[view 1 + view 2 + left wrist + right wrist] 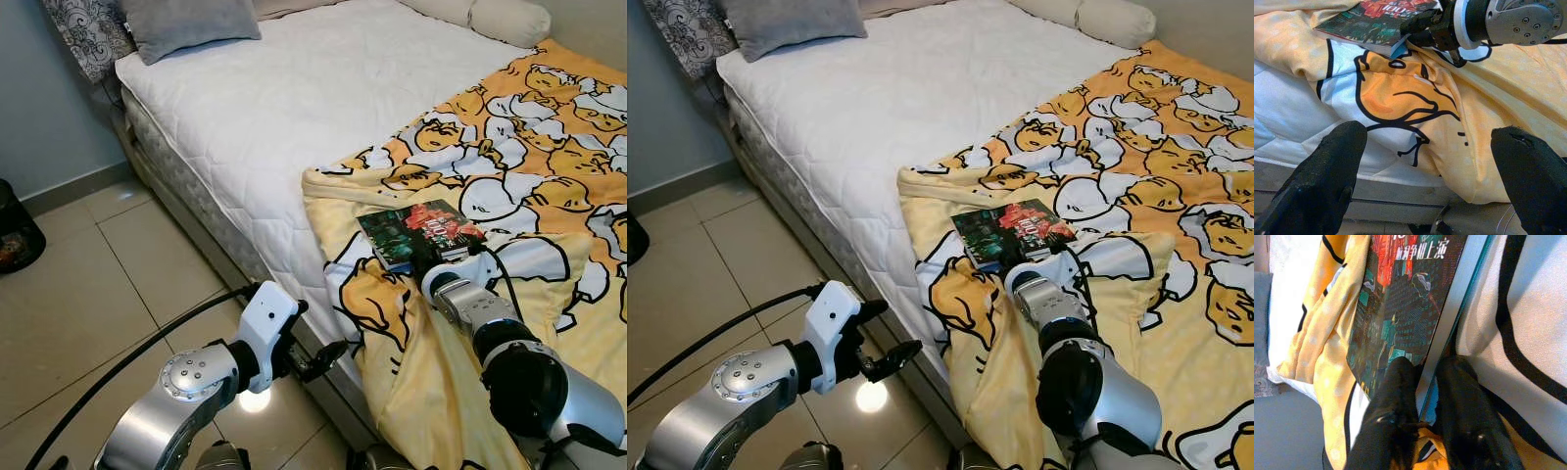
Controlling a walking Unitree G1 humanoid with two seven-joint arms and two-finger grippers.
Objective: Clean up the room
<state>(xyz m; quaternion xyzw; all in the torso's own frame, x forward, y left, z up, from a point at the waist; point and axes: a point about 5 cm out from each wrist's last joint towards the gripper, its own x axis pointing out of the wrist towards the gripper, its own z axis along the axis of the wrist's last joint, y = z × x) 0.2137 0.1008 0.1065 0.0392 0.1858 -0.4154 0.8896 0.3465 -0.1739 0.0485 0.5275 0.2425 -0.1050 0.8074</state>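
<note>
A dark-covered book (421,233) with white lettering lies on the yellow cartoon-print blanket (509,157) near the bed's side edge. My right gripper (1422,367) is at the book's near corner, one black finger on the cover and the other under the edge, shut on the book (1400,308). The same grip appears in the left wrist view, where the right gripper (1418,29) pinches the book's corner (1371,22). Beside the mattress, above the floor, my left gripper (884,335) hangs open, holding nothing. Its spread fingers (1327,171) face the blanket's hanging edge.
The white mattress (294,108) lies bare on its left half. At the head lie a grey pillow (186,24), a patterned pillow (83,29) and a white bolster (509,18). A dark object (15,235) stands on the tiled floor (98,294) at the left. A black cable (127,357) trails from my left arm.
</note>
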